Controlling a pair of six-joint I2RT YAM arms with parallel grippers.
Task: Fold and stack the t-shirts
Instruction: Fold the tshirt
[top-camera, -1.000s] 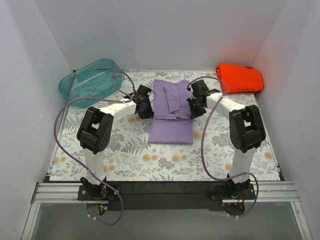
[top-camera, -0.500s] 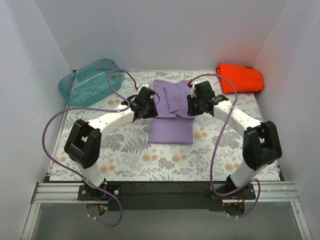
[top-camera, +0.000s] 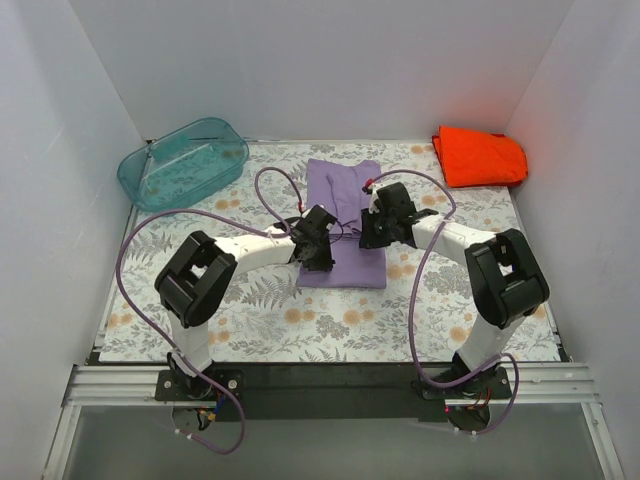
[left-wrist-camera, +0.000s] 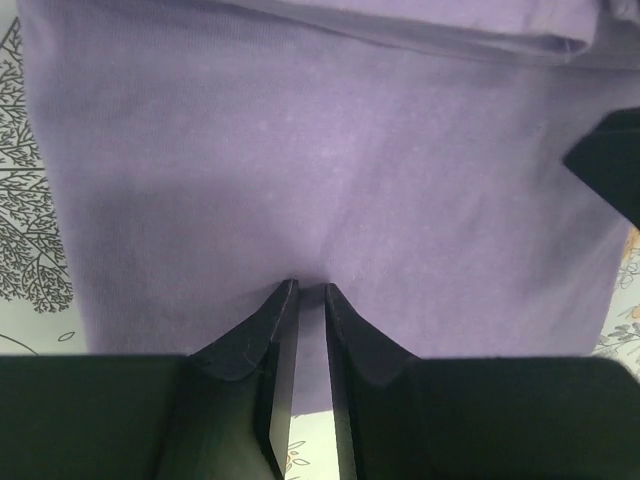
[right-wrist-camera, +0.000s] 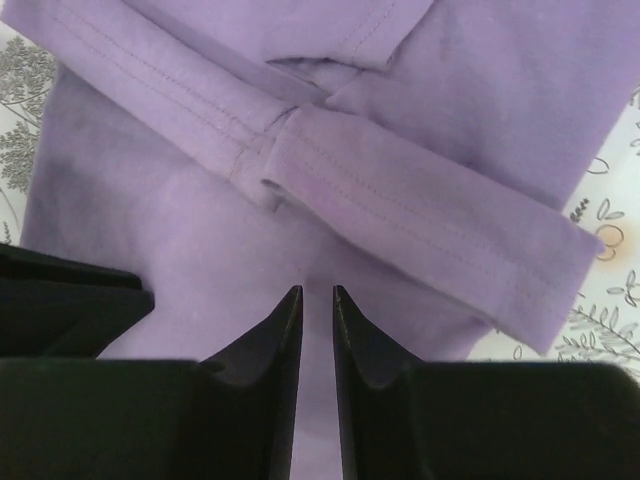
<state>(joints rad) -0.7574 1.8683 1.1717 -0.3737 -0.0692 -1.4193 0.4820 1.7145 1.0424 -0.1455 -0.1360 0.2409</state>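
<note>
- Jaws nearly closed and empty on left gripper (left-wrist-camera: 310, 287) and right gripper (right-wrist-camera: 317, 290); tips at lavender shirt (top-camera: 345, 195), likely smoothing the fold.
- Orange shirt (top-camera: 481, 156) is folded at the worktop's far right.

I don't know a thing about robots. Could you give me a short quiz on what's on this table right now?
1. Fill the gap: the tub sits at the far ___ corner.
2. Where is the orange shirt? A: in the tub. B: folded at the far right. C: under the other shirt.
3. True or false: the left fingers and the right fingers are both over the purple shirt.

Key: 1 left; 2 B; 3 true.
</note>
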